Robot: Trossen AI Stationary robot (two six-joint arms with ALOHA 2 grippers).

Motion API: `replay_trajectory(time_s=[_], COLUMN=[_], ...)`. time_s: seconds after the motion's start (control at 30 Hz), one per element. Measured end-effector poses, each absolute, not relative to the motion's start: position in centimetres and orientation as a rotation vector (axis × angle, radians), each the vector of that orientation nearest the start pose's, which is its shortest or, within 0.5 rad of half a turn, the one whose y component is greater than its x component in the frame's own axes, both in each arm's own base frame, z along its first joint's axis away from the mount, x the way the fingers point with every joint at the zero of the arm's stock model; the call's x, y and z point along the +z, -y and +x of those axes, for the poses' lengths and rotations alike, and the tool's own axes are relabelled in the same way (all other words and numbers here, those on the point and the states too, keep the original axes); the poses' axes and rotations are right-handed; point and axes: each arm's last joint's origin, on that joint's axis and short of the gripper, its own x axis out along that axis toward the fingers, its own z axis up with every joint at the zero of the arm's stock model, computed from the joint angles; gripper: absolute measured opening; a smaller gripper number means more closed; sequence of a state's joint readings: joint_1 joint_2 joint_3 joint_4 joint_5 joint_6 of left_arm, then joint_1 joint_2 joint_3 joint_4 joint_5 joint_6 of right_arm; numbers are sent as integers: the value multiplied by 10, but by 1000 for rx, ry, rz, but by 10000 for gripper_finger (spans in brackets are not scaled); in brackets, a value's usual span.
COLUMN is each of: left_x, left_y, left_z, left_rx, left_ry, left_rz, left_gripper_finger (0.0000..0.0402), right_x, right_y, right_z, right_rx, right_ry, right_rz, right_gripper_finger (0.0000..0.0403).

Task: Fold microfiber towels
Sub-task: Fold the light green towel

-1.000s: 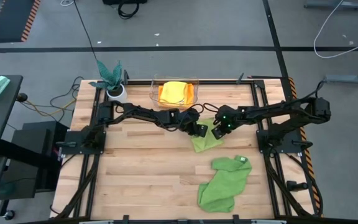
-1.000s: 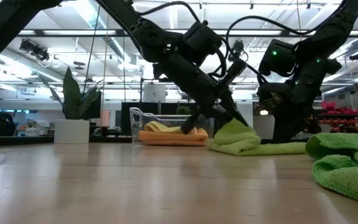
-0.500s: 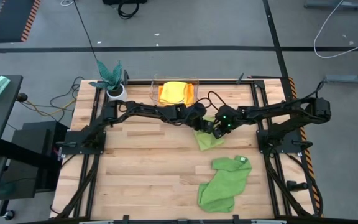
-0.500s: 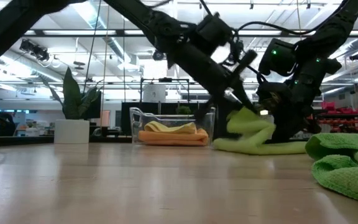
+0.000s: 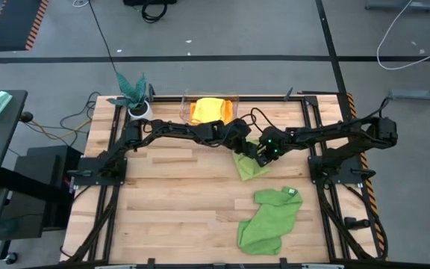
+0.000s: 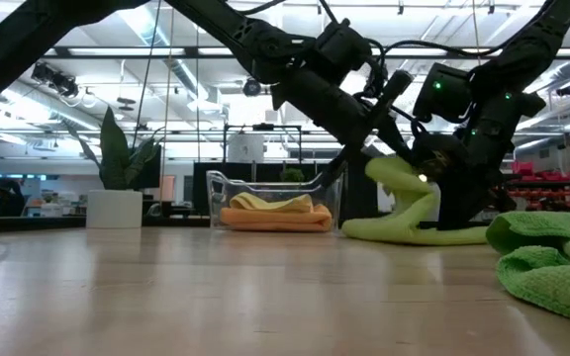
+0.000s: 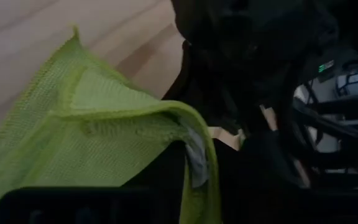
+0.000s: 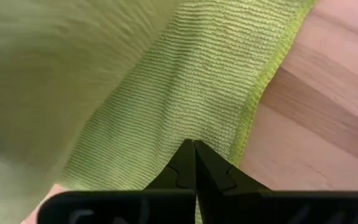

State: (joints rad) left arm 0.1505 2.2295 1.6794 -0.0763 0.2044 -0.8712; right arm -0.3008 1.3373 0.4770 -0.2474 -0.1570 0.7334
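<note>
The lime green towel [image 5: 251, 169] lies on the wood between both grippers, with one edge raised in an arc [image 6: 396, 173]. My left gripper [image 5: 245, 146] hovers at that raised edge, its fingers apart. My right gripper [image 8: 194, 149] is shut, with its tips down on the flat part of the towel. The larger mid-green towel [image 5: 271, 217] lies crumpled near the front right. The orange towel [image 6: 275, 220] and the yellow towel [image 6: 255, 203] lie stacked in a clear bin [image 5: 234, 106]. My left gripper has the lime towel's raised folded edge [image 7: 166, 112] draped over one finger, slanting down from the table's left. That edge stands clear of the table and curves down to the flat part. My right gripper presses its shut fingertips [image 8: 185, 163] down on the towel's flat layer near its hemmed edge [image 8: 250, 118]. It comes slanting from above and the right. That part lies flat on the wood.
A teal-leaved plant in a white pot [image 5: 134, 93] stands at the far left corner. Bare wood [image 5: 178, 202] spreads across the table's left and near parts. Black frame rails run along the table's sides.
My left gripper has risen and gone toward the far right with one edge of the lime towel. That edge has lifted off the table into a tall arc leaning toward my right gripper. The rest stays flat under the right gripper.
</note>
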Motion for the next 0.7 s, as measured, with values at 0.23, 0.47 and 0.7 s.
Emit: replay_trajectory(time_s=[0.23, 0.47, 0.7], left_x=[176, 175, 200], left_y=[-70, -70, -78], left_z=[492, 490, 498], left_rx=[205, 213, 187], left_ry=[-654, -699, -642], left_rz=[-918, -897, -844], left_gripper_finger=[123, 146, 153], right_x=[128, 131, 140], right_y=[57, 56, 57], right_z=[199, 197, 189], right_rx=[-532, -529, -542], right_ry=[-1002, -993, -982], right_rz=[915, 915, 923], right_gripper_finger=[7, 7, 7])
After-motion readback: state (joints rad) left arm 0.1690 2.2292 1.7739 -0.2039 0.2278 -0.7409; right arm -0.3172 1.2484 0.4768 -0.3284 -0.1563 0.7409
